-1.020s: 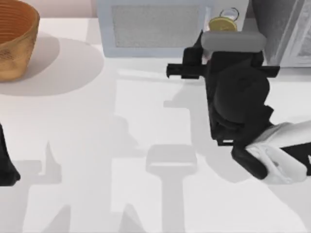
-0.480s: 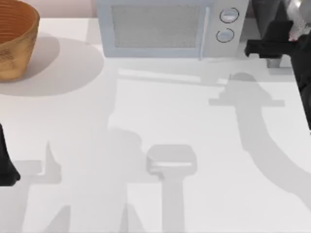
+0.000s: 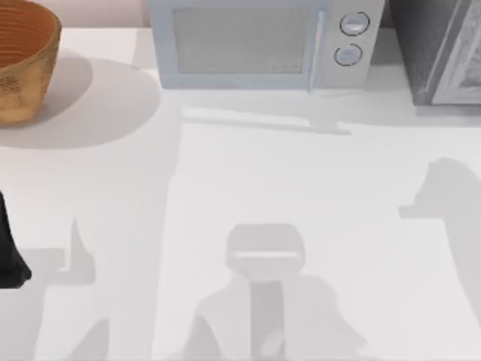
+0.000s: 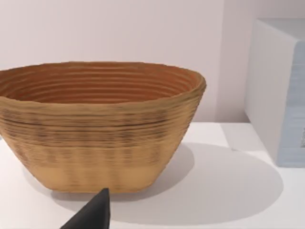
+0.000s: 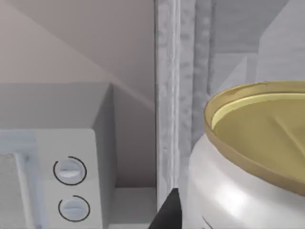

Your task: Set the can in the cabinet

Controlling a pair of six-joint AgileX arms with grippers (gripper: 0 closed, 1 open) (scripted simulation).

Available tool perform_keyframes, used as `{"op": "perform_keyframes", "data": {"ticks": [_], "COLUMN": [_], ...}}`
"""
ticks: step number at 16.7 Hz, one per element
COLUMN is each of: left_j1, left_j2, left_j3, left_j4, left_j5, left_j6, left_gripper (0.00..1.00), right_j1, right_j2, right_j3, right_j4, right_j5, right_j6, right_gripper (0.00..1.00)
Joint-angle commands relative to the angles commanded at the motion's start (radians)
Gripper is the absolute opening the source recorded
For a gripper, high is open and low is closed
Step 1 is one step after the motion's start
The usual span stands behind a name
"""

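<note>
Fingers [image 5: 167,212] of my right arm sit against the can [image 5: 248,157], apparently gripping it, before the cabinet [image 3: 440,49] at the table's far right corner, beside the microwave [image 3: 259,45].

Left arm [image 3: 9,252] waits at the table's left edge near the basket [image 3: 26,60].

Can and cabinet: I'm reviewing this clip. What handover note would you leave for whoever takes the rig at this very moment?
Right gripper: looks shut on the can, which is held off the table, close in front of the cabinet and beside the microwave.
Left arm: parked at the table's left edge, facing the basket.
Done: can picked up and at the cabinet.
Left: set the can inside, release, withdraw.
</note>
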Motion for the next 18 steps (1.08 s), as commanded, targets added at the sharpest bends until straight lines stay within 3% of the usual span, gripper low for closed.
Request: {"op": "perform_keyframes", "data": {"ticks": [9,18], "left_j1": [0.000,0.000], "left_j2": [0.000,0.000], "left_j3": [0.000,0.000], "left_j4": [0.000,0.000], "left_j5": [0.000,0.000], "left_j6": [0.000,0.000], "left_gripper": [1.00,1.00], "right_j1": [-0.229,-0.261], "right_j2": [-0.585,-0.673], "right_j3": [-0.271,-0.309], "right_j4": [-0.346,-0.397], "right_j5": [-0.243,-0.280], "right_j6": [-0.009,-0.009], "right_gripper": [0.00,0.00]}}
